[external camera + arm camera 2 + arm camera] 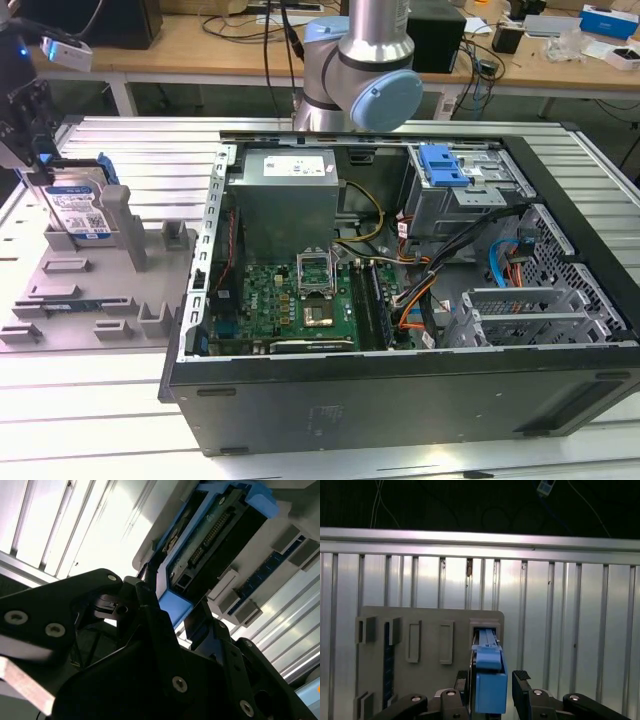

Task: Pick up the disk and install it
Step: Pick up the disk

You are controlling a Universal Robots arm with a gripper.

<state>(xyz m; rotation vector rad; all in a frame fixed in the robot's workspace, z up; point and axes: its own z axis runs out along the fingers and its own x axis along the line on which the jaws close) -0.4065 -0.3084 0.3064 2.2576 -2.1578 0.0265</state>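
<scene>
Black fingers (522, 692) of the gripper (492, 676) are seen closest in the first wrist view, spread to either side of the disk (490, 690). A thin gap is left between one finger and the blue bracket (491, 697), so nothing is pinched.

- Between the fingers: the disk is stood on edge, its bracket end toward the gripper. In the second wrist view the connector edge of the disk (215, 535) is shown running away from the gripper (172, 597).
- Directly below the gripper (35, 165), exterior view: the disk (80, 210) is set upright in a slot of the grey holder (110, 300), label side visible.
- Under the holder (430, 625): a slatted aluminium table (130, 150).
- Well apart from the gripper, on the same table: an open computer case (400, 400). Inside it a green motherboard (290, 300), a grey box (285, 195) and a blue latch (443, 165) are noted.
- Beyond the case: the arm's joint (360, 60).
</scene>
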